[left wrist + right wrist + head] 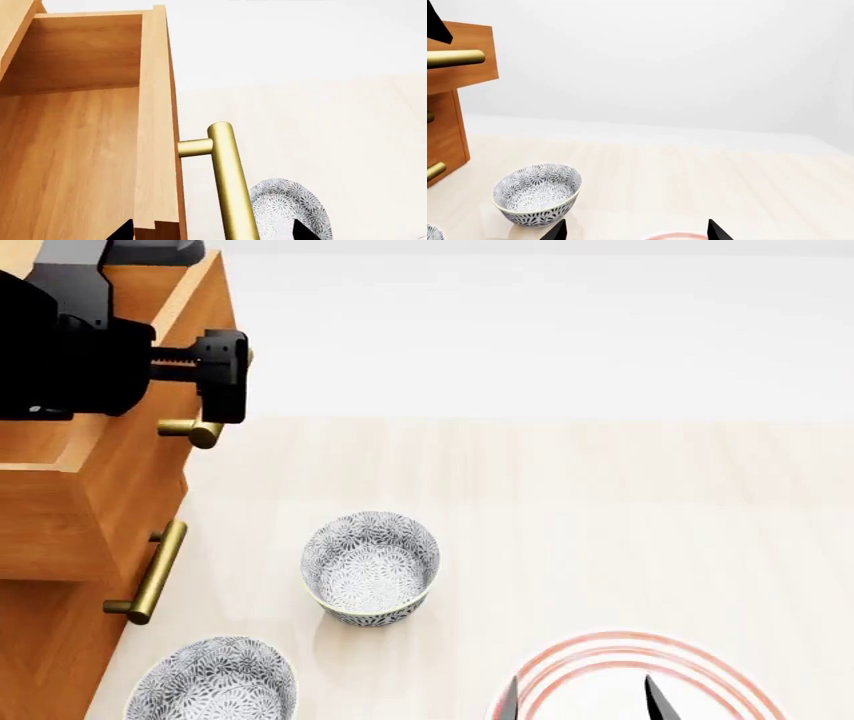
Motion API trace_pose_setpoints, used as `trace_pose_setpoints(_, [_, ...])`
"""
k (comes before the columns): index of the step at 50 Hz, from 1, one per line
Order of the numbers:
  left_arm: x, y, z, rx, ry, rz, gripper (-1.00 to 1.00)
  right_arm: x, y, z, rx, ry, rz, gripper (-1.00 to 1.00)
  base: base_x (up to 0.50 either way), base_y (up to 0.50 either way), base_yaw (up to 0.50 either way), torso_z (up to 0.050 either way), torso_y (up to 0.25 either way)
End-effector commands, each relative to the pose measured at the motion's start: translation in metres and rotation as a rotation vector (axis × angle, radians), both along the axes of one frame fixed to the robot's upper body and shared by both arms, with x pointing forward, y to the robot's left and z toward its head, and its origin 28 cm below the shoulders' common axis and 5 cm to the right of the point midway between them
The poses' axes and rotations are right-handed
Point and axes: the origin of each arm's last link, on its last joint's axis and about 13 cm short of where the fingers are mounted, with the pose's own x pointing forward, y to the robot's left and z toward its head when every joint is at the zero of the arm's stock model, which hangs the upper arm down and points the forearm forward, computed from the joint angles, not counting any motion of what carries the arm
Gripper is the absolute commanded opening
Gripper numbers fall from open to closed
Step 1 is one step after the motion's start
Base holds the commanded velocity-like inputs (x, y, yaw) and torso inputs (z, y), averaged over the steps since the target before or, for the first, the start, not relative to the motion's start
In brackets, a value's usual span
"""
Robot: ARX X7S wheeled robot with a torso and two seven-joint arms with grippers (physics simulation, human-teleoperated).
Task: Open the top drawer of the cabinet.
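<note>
The orange-brown cabinet (40,660) stands at the left. Its top drawer (140,465) is pulled out, and the left wrist view shows the drawer's bare wooden inside (73,160). My left gripper (226,378) is open at the drawer's brass bar handle (200,430). In the left wrist view the handle (230,180) and the drawer front lie between my left gripper's (212,232) spread fingertips. My right gripper (581,698) is open and empty, low over a red-ringed plate (694,665). The right wrist view shows the drawer (460,50) sticking out at far left, and the right gripper (635,231).
Two patterned grey bowls stand on the pale floor-like surface: one (370,567) in the middle and one (214,680) near the cabinet's foot. The second drawer's brass handle (150,575) juts out below the open drawer. The first bowl shows in the right wrist view (537,192).
</note>
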Motion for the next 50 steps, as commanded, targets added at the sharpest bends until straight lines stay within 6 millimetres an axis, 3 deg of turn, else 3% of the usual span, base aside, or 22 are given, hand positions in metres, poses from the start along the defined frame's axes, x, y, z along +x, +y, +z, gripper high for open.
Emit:
trace_pose_setpoints(1, [0.000,-0.008,-0.014,-0.058,0.036,-0.027,1.00,-0.001,0.000,-0.001,0.003,-0.001,0.000,1.00,0.00,0.00,0.00,0.000,0.000])
trace_pose_setpoints(25, [0.001,-0.026,-0.024,-0.051,0.048,-0.083,1.00,-0.002,-0.003,0.001,0.002,-0.002,-0.004,1.00,0.00,0.00,0.00,0.000,0.000])
trace_pose_setpoints(50, [-0.003,-0.055,-0.030,-0.178,0.089,-0.159,1.00,-0.002,-0.006,-0.003,0.006,0.006,-0.006,1.00,0.00,0.00,0.00,0.000,0.000])
